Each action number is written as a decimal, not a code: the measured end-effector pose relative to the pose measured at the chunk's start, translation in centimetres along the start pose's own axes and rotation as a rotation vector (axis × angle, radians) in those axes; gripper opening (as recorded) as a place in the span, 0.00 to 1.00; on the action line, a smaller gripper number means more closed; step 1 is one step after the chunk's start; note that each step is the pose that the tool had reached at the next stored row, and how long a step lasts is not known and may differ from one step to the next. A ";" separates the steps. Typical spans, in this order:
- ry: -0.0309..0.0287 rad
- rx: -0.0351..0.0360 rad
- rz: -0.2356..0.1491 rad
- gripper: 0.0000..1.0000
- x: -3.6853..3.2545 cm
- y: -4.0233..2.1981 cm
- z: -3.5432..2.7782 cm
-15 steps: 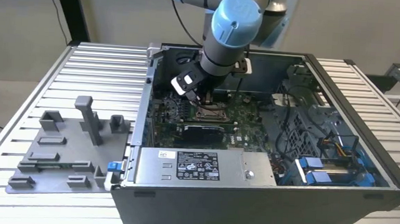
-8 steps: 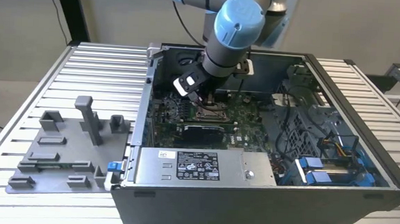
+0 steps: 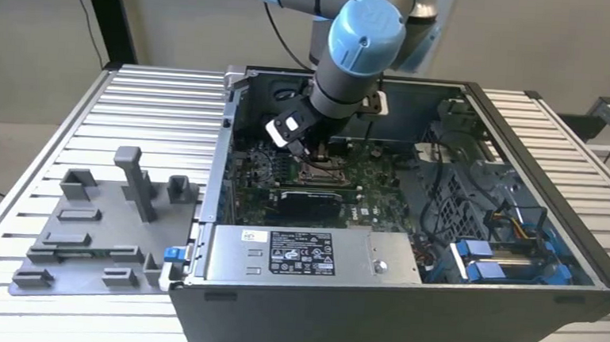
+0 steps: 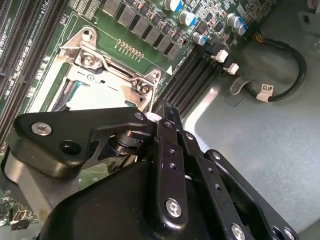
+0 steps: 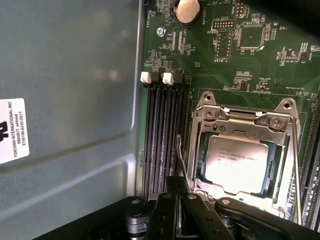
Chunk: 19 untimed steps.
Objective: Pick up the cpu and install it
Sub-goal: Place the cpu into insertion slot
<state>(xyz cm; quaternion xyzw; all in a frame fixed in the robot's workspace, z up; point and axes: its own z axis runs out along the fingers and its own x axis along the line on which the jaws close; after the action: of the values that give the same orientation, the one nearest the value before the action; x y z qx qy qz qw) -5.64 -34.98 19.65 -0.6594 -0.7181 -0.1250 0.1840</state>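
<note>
The cpu (image 5: 235, 162), a pale silver square chip, lies flat inside the socket frame (image 5: 242, 117) on the green motherboard, with the metal load plate around its edges. In the first wrist view my gripper (image 5: 176, 182) stands just beside the socket's near corner, fingers together, close to the thin wire lever (image 5: 182, 160). The exterior view has the gripper (image 3: 308, 151) low inside the open computer case, right above the socket (image 3: 324, 170). The second wrist view looks past the gripper (image 4: 162, 112) to the socket frame (image 4: 110, 65). Nothing is held between the fingers.
Black memory slots (image 5: 162, 135) run along the socket's side. A silver power supply box (image 3: 311, 255) fills the case's front, with blue drive cages (image 3: 490, 258) at the exterior view's right. A grey fixture plate (image 3: 100, 230) sits on the table outside the case. A black cable (image 4: 280, 90) lies nearby.
</note>
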 end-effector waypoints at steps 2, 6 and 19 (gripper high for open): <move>0.0029 -0.0006 0.001 0.00 0.08 -0.29 -0.17; 0.0083 -0.0010 0.000 0.00 0.19 -0.70 -0.60; 0.0123 -0.0016 0.001 0.00 -0.38 -0.69 -0.77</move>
<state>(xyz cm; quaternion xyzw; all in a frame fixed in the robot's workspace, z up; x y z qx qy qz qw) -6.22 -35.72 20.21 -0.6590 -0.7167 -0.1296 0.1879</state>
